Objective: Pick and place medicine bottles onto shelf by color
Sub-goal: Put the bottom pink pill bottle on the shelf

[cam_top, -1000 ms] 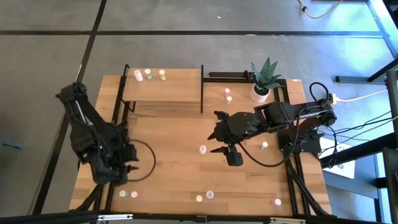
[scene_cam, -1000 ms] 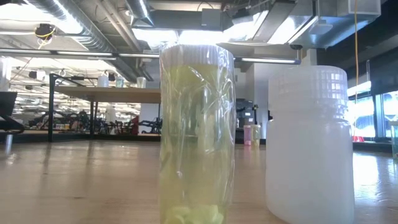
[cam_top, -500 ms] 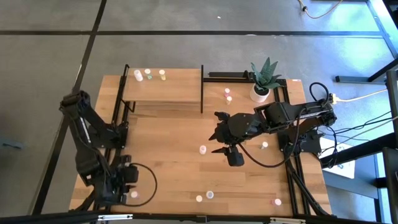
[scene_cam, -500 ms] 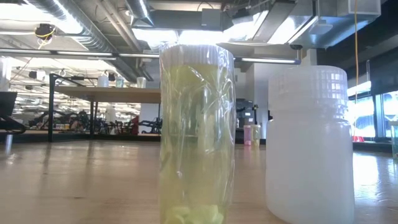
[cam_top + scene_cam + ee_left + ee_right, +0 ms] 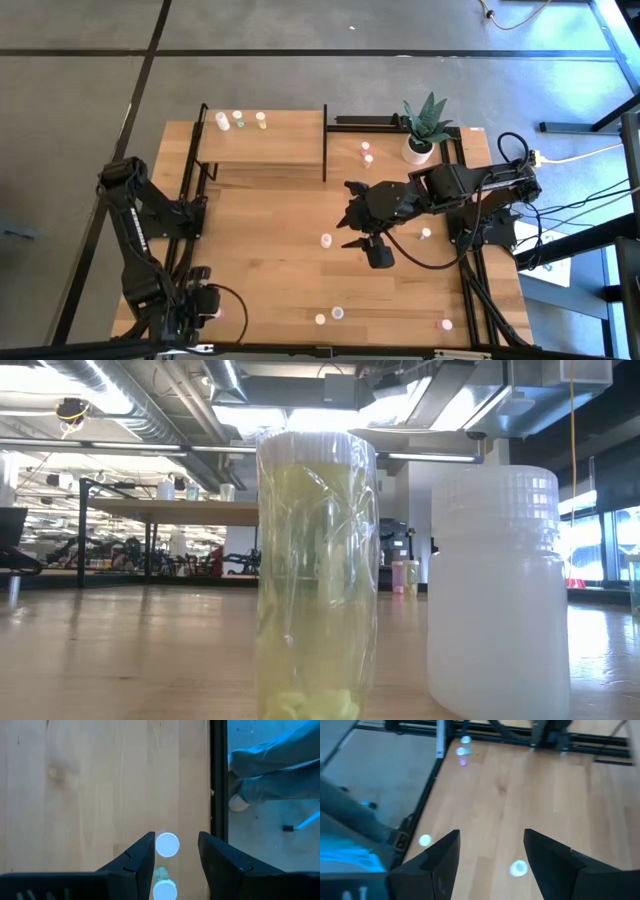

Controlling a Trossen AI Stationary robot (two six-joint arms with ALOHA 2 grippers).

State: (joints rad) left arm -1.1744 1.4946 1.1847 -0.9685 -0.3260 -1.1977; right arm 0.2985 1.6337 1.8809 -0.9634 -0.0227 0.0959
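Yellowish-filled bottle (image 5: 317, 575), white bottle (image 5: 497, 590) beside it

shelf (image 5: 270, 140), three bottles (image 5: 239, 120), plant (image 5: 424, 126)

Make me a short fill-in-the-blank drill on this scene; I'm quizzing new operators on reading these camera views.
1. The shelf holds ___ medicine bottles along its far edge.
2. The left gripper hangs open over a bottle near the table's ___ left corner.
3. The white pot holds a ___ plant.
4. The right gripper is ___, holding nothing.

Missing words: three; front; green; open
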